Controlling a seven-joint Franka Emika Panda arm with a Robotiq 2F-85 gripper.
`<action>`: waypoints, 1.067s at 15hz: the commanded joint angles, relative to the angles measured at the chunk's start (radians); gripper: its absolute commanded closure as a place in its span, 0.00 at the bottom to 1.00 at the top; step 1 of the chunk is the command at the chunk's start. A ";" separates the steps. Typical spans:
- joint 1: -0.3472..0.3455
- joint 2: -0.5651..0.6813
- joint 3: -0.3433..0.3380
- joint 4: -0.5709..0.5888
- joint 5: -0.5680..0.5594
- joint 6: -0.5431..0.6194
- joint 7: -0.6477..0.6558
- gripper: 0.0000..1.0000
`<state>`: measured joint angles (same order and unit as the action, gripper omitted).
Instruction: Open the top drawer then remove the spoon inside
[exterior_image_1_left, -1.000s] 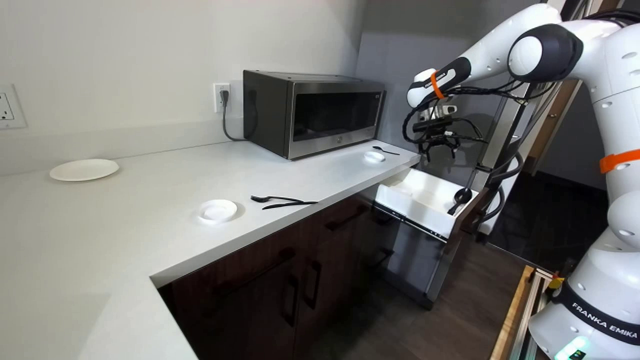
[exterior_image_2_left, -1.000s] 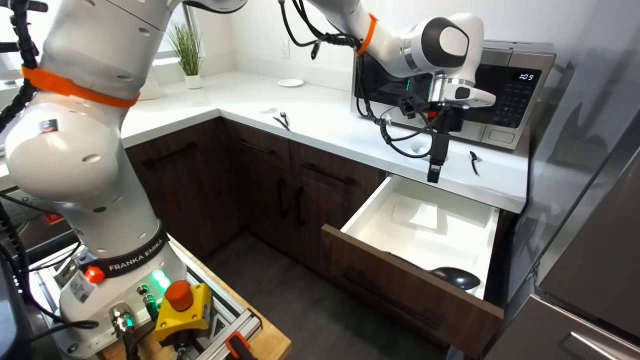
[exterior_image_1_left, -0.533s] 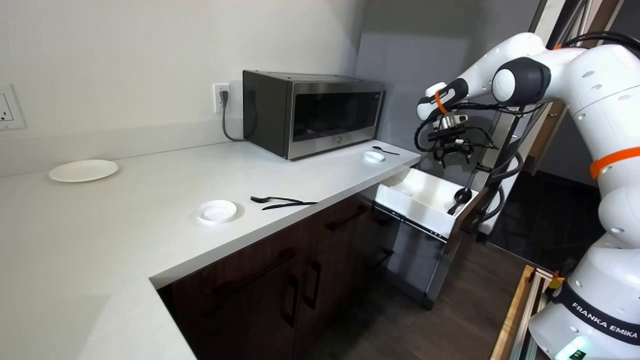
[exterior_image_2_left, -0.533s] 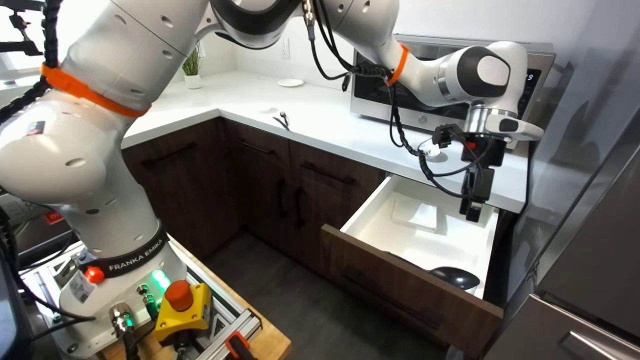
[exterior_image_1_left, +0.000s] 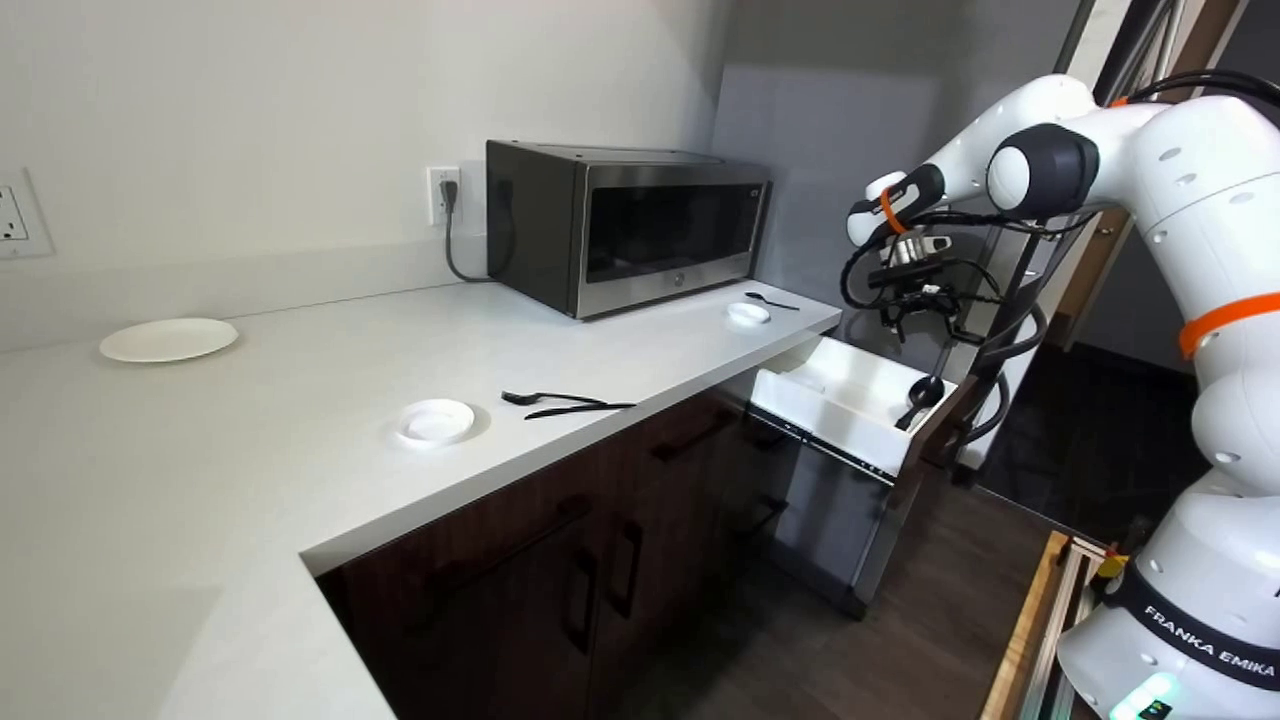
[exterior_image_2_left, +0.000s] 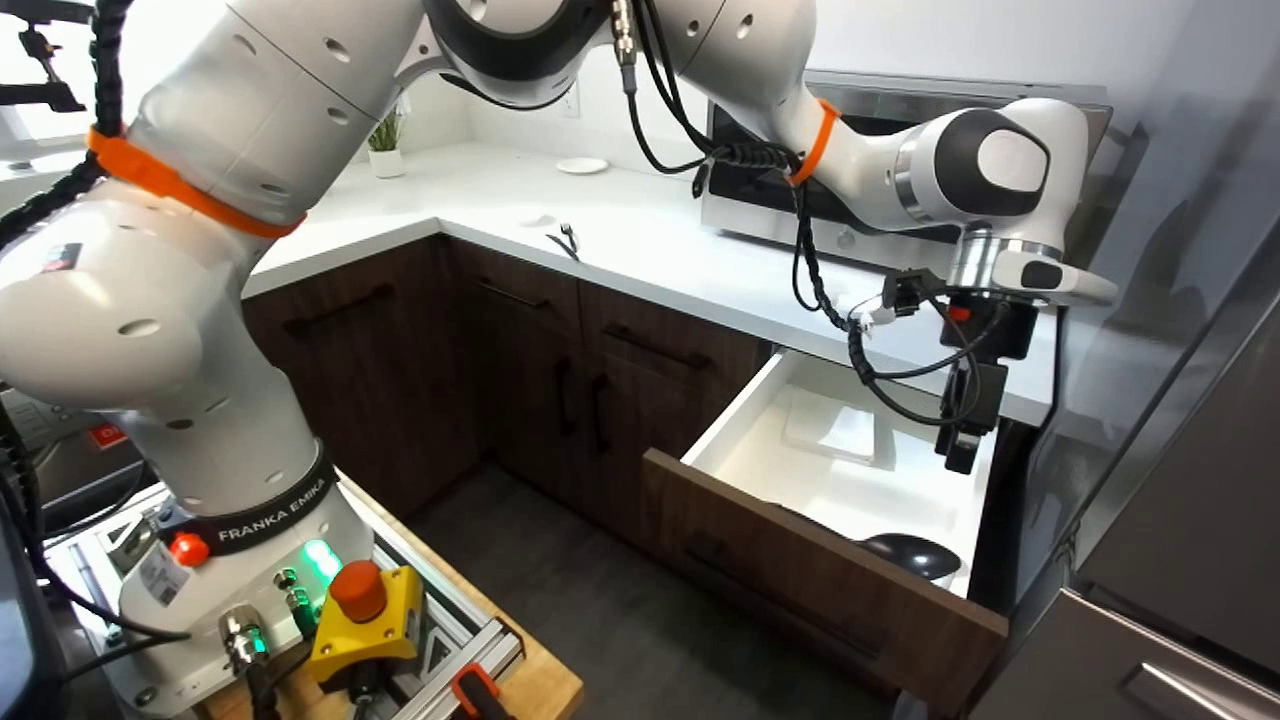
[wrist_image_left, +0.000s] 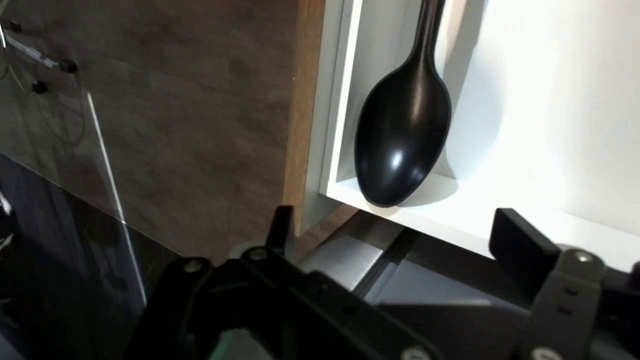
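The top drawer is pulled open; its white side wall (exterior_image_1_left: 815, 420) and brown front panel (exterior_image_2_left: 820, 575) show in the exterior views. The black spoon (exterior_image_1_left: 925, 392) lies along the inside of the front panel, bowl at one end; its bowl also shows in an exterior view (exterior_image_2_left: 908, 552), its handle partly hidden by the panel. In the wrist view the spoon (wrist_image_left: 402, 130) points its bowl toward my gripper (wrist_image_left: 393, 212), with the bowl's end resting inside the drawer's side rim. My gripper (exterior_image_1_left: 926, 334) is open and empty above the drawer's far side (exterior_image_2_left: 960, 462), apart from the spoon.
A microwave (exterior_image_1_left: 670, 230) stands on the white countertop (exterior_image_1_left: 330, 400). A small spoon-like utensil (exterior_image_1_left: 772, 300), a small white dish (exterior_image_1_left: 748, 314), and a fork and knife (exterior_image_1_left: 565, 403) lie there. A pale flat object (exterior_image_2_left: 840, 425) lies in the drawer. A steel appliance (exterior_image_2_left: 1180, 500) stands beside the drawer.
My gripper has moved down and toward the drawer's far side beside the steel appliance, staying open; the motion slowed in the last half second. The drawer and spoon have not moved.
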<state>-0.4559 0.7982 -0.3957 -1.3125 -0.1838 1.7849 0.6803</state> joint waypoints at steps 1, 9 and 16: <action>-0.038 -0.084 0.002 -0.172 0.070 0.068 0.026 0.00; 0.000 -0.182 -0.023 -0.466 0.130 0.359 0.009 0.00; 0.064 -0.210 -0.040 -0.570 0.127 0.506 0.018 0.00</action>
<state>-0.4306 0.6311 -0.4157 -1.8171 -0.0733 2.2354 0.6918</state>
